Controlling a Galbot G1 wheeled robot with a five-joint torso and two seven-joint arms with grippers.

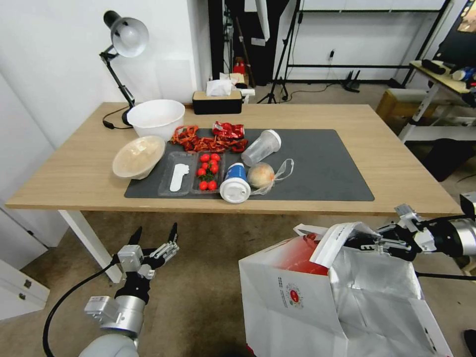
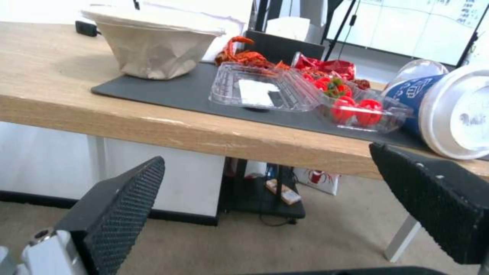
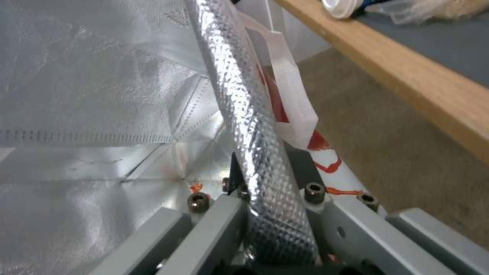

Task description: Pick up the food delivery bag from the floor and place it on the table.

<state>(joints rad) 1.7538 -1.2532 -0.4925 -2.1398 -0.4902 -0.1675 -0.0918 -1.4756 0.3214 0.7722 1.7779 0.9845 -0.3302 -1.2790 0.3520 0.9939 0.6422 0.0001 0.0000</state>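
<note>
Mottled brown-beige floor (image 1: 198,277) runs under a long light-wood table (image 1: 74,173) on white legs, white wall to the left, tripods and shelving behind. Dark grey mat (image 1: 327,163) on the tabletop beside a white bowl (image 1: 156,119) carries a lidded bowl (image 1: 139,156), a clear tray of tomatoes (image 1: 208,171), 1 tipped blue cup (image 1: 234,182), a bagged bun (image 1: 261,175). Desk lamp (image 1: 126,37) at the far left corner. Food delivery bag (image 1: 297,297) sits in front of the table's near edge, mouth open, foil lining showing. Right gripper (image 1: 369,244) is clamped on the bag's foil rim. Left gripper (image 1: 154,237) hangs low in front of the table, fingers spread wide, holding nothing.
</note>
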